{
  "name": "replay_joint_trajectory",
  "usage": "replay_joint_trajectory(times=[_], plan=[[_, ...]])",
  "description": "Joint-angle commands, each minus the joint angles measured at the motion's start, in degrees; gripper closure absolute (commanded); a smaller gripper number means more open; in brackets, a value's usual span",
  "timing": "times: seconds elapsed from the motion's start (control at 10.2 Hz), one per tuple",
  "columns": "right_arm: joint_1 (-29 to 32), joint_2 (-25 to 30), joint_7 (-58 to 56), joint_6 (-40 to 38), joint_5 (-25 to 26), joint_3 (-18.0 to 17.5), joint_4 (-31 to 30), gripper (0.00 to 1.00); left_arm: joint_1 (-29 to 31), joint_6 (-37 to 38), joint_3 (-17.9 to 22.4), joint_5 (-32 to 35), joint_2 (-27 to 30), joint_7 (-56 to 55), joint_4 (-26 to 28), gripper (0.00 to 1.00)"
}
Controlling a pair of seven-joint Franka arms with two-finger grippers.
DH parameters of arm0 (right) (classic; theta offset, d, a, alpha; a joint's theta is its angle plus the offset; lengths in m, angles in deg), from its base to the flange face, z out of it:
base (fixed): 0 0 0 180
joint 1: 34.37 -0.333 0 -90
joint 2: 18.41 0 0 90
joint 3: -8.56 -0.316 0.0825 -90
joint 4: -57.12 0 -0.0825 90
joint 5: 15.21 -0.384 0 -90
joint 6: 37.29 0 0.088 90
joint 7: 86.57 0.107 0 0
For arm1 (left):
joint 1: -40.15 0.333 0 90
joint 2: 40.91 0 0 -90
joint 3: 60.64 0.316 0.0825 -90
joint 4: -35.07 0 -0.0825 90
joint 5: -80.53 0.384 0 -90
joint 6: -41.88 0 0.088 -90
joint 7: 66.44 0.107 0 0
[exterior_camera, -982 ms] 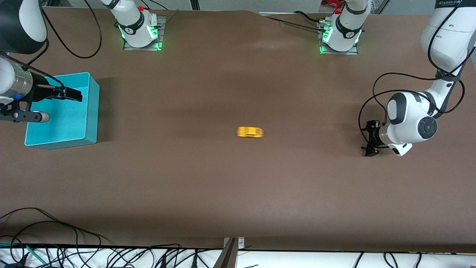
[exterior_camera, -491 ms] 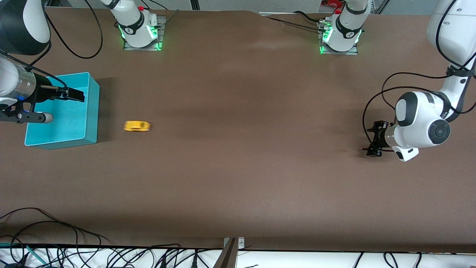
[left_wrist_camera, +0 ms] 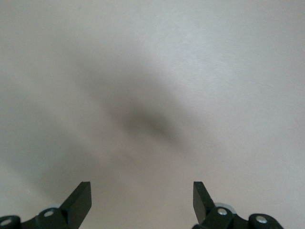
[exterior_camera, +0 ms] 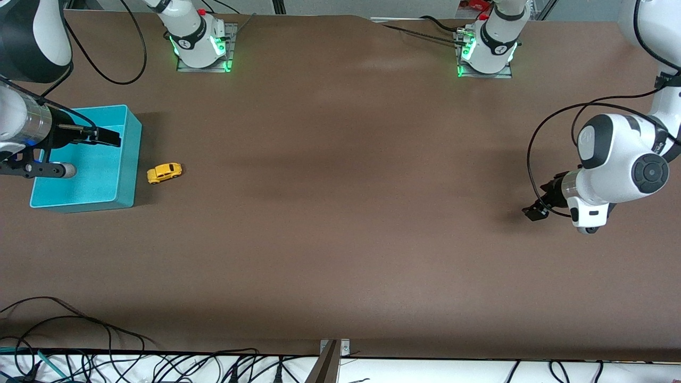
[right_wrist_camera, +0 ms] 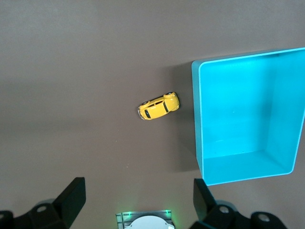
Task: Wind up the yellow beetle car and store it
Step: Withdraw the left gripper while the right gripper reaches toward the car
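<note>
The yellow beetle car (exterior_camera: 164,172) stands on the brown table close beside the teal box (exterior_camera: 129,159), just off the wall that faces the left arm's end. The right wrist view shows the car (right_wrist_camera: 158,106) slightly angled, a small gap from the box (right_wrist_camera: 196,119). My right gripper (exterior_camera: 113,137) hangs open and empty over the box; its fingers (right_wrist_camera: 71,195) are wide apart. My left gripper (exterior_camera: 533,210) is open and empty above bare table at the left arm's end; its wrist view (left_wrist_camera: 143,193) shows only tabletop.
The two arm bases (exterior_camera: 199,42) (exterior_camera: 487,48) stand along the table edge farthest from the front camera. Cables (exterior_camera: 64,330) lie along the nearest edge. The box interior (right_wrist_camera: 243,109) holds nothing.
The car rolled across the table from the middle toward the right arm's end and stopped beside the box. The box shifted slightly. The left arm drew back toward its end.
</note>
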Motion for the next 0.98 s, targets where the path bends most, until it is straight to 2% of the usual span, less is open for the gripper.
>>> replay_joint_trajectory(times=[0.0, 0.2, 0.39, 0.88], plan=[[0.03, 0.28, -0.09, 0.3, 0.65, 0.03, 0.02, 0.0, 0.13, 3.54, -0.49, 1.34, 4.11, 13.06, -0.69, 0.0], [0.21, -0.24, 0.0, 1.0, 0.39, 0.12, 0.02, 0.0, 0.22, 10.54, -1.81, 1.17, 5.52, 21.7, -4.89, 0.0], [0.3, -0.6, 0.08, 1.27, 0.3, 0.21, 0.02, 0.0, 0.22, 14.26, -3.03, 0.64, 7.37, 25.25, -8.25, 0.0], [1.18, -1.82, 0.43, 3.02, 0.21, 0.21, 0.02, 0.0, 0.39, 19.01, -3.48, 0.72, 15.63, 34.47, -8.52, 0.0]])
